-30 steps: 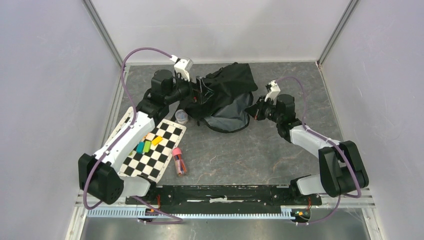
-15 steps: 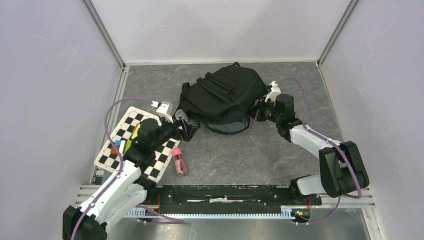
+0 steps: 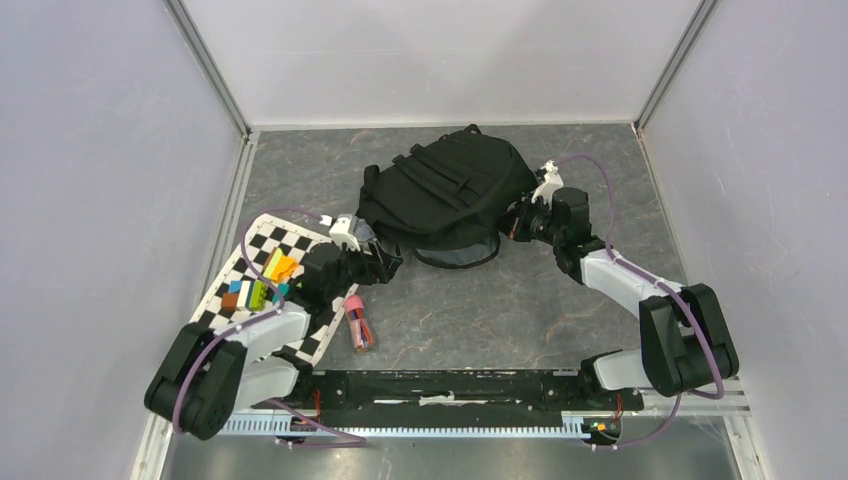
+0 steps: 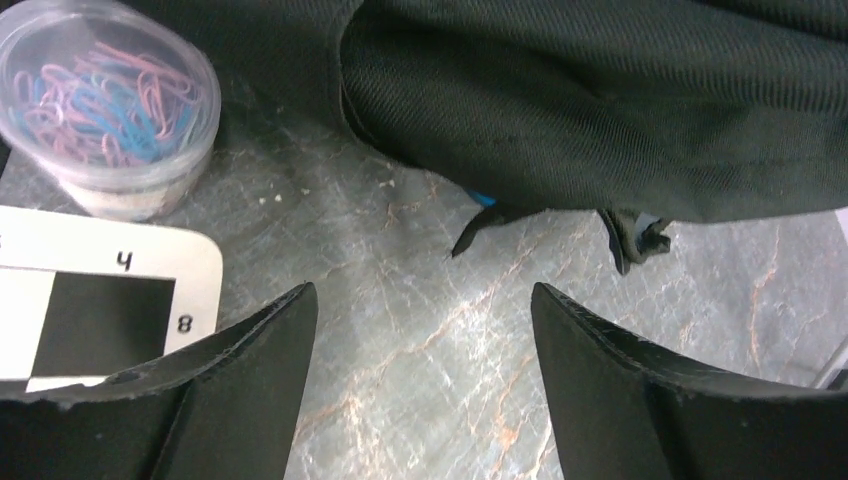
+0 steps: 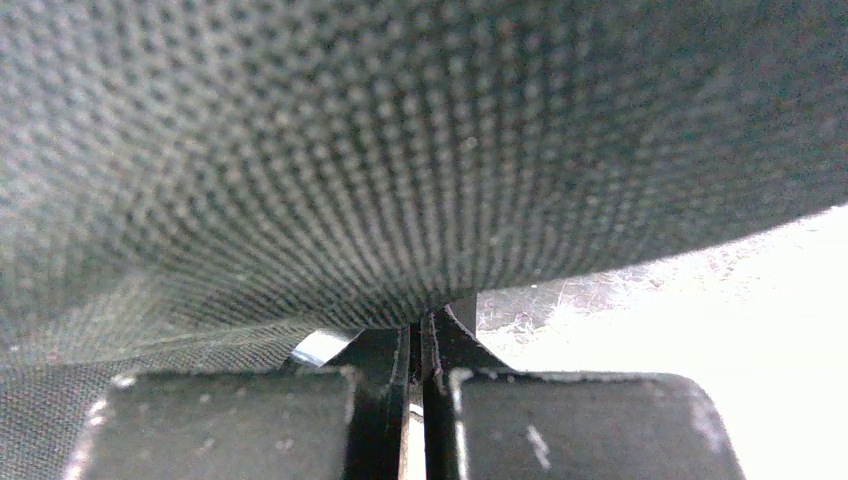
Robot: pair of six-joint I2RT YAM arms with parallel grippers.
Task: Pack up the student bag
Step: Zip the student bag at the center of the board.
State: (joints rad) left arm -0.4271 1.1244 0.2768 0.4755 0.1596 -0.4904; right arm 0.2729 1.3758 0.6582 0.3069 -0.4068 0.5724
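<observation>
Black student bag [image 3: 445,190] lies between the two grippers; your right wrist view shows only its blurred mesh, with the right gripper [image 3: 514,222] pinching fabric at the bag's right edge. The left wrist view shows the clear tub [image 4: 105,100] just beside the bag, holding pink and blue paper clips [image 4: 100,95], its rim cut off. The left gripper [image 4: 422,300] hangs spread just short of the bag.

Black student bag [image 3: 445,190], checkered board [image 3: 255,243], grey-veined table [image 3: 480,310]
</observation>
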